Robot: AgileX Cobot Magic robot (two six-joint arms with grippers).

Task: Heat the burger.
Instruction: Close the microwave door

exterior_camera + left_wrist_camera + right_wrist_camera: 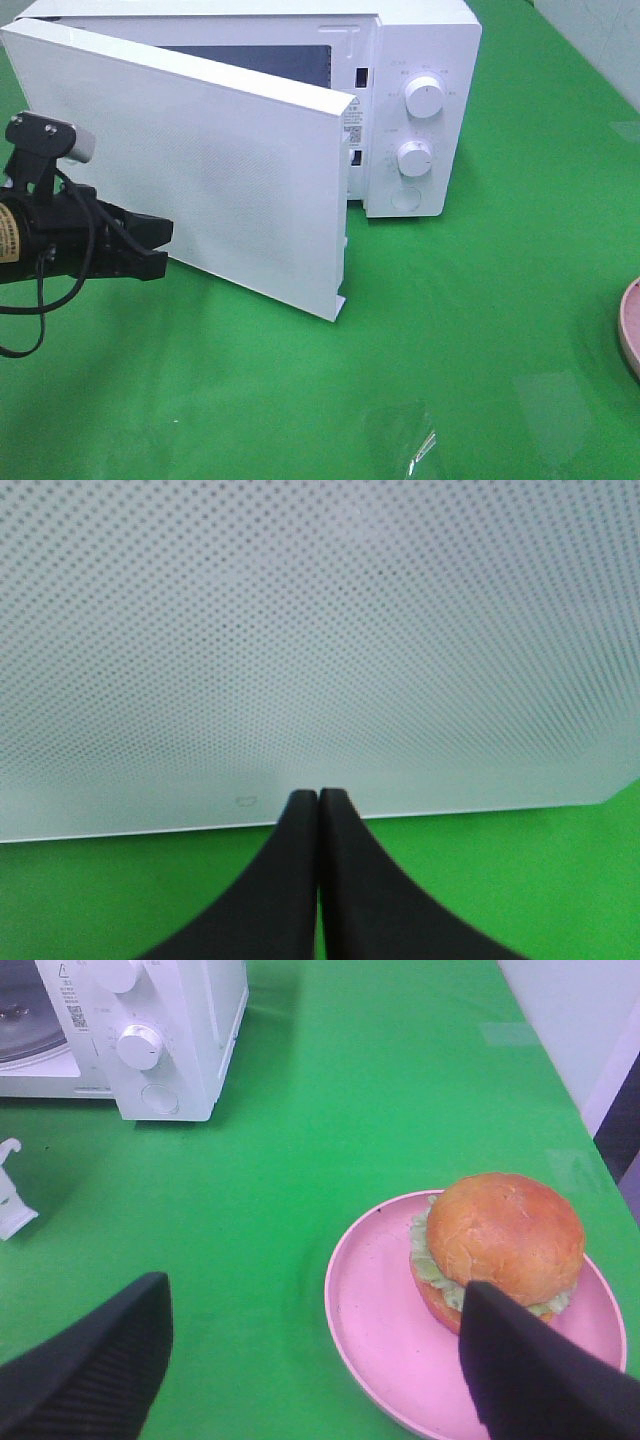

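A: Where are we with heating the burger [497, 1243]?

B: We judge we're on the door-closing step. The microwave [420, 110] sits in the upper half of the high view, its door [190, 180] swung well out toward the left. Our left gripper [160, 248], at the left edge, has its jaws pressed together and holds nothing; in its wrist view the tips sit right at the door's lower edge, though we can't tell if they touch.

A: And the burger itself?

B: It rests on the pink plate [380, 1330], at the lower right of the right wrist view, well apart from the microwave on the green surface [480, 330]. In the high view only the plate's rim shows at the right edge. Our right gripper [310, 1360] hangs above the plate with its jaws spread wide and nothing between them.

A: So what does the next move call for?

B: We'd say pushing the door shut with the left gripper, leaving the burger and plate outside on the green surface.
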